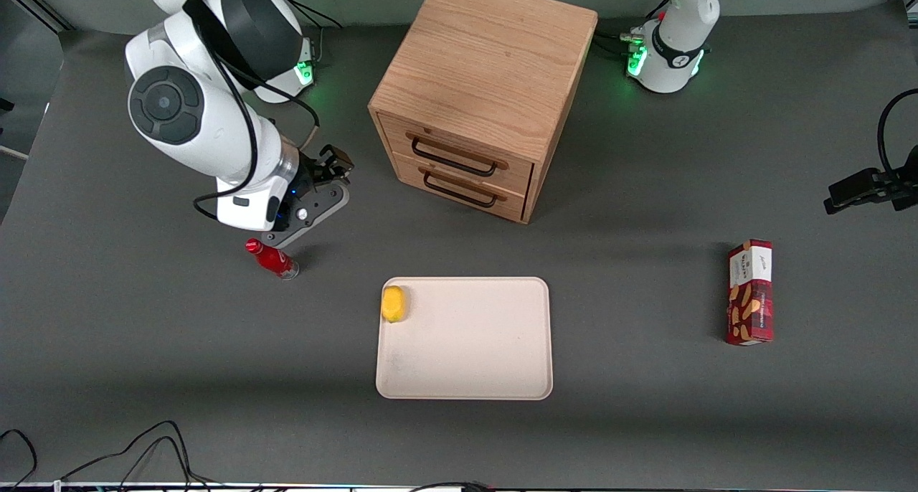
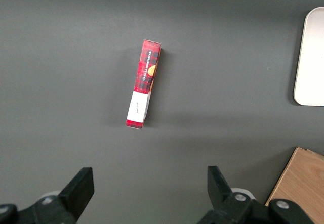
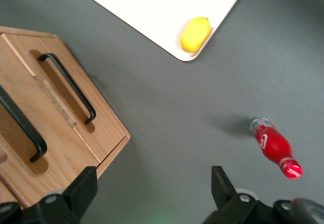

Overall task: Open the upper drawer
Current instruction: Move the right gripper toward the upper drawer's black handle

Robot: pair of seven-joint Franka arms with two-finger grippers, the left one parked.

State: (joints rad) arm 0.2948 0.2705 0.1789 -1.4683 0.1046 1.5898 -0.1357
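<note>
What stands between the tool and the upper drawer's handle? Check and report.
Nothing visible does. The tool, open, hangs above the table beside the cabinet, toward the working arm's end. The upper drawer is shut. The red bottle lies nearer the front camera, off the path.

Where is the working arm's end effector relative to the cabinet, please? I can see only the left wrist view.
Observer: The end effector hangs above the table beside the cabinet, toward the working arm's end. It is level with the drawer fronts and touches nothing. Its fingers are open.
Operator: Thank you. Has anything been pulled out yet?
Observer: No. The upper drawer sits flush with the cabinet front, and its black handle is untouched. The bottom drawer is shut too.
Operator: Is anything near the arm that I should know of?
Observer: A red bottle lies on the table, nearer the front camera than the end effector.
</note>
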